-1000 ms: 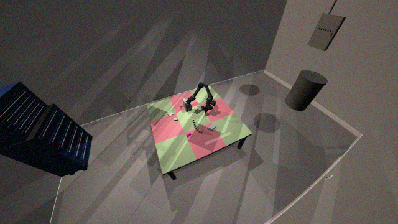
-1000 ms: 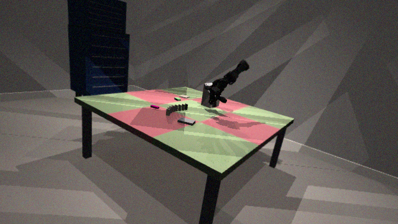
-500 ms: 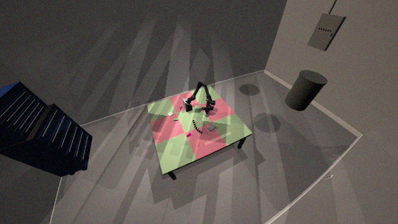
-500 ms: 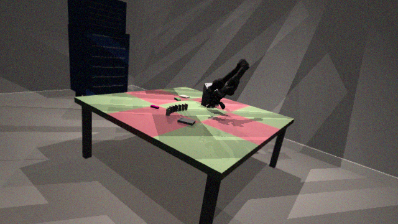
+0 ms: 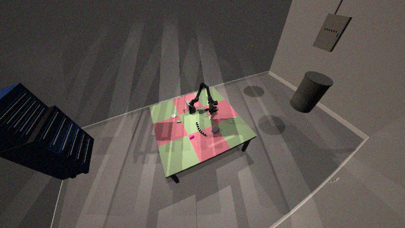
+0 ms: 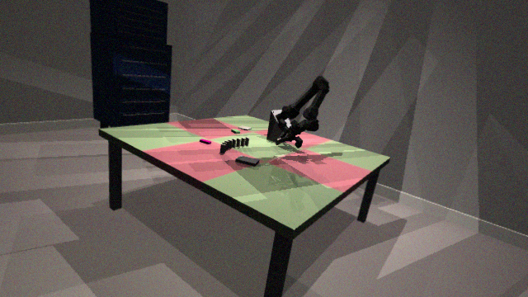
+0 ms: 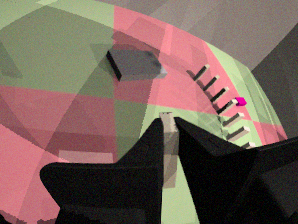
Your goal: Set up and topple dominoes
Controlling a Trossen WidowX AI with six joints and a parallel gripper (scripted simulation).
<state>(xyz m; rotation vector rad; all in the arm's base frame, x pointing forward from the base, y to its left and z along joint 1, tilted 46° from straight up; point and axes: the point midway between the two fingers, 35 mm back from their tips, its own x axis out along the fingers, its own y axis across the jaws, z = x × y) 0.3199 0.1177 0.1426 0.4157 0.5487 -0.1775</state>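
Several dark dominoes with pale edges stand in a curved row (image 5: 199,128) (image 6: 238,143) (image 7: 238,133) near the middle of the table. My gripper (image 6: 280,142) (image 7: 166,123) is shut on a pale domino (image 7: 170,145), seen between the fingertips in the wrist view. It is above the table, apart from the row, which shows to the right of the fingers in the wrist view. In the top and exterior views the held domino is too small and dark to make out. The fingers hide the near end of the row in the wrist view.
A dark grey block (image 5: 215,130) (image 6: 247,161) (image 7: 135,65) lies beside the row. A magenta piece (image 5: 192,137) (image 6: 205,141) (image 7: 241,101) lies on the row's other side. A green piece (image 5: 178,121) (image 6: 235,131) and a white piece (image 5: 173,116) (image 6: 244,128) lie farther off.
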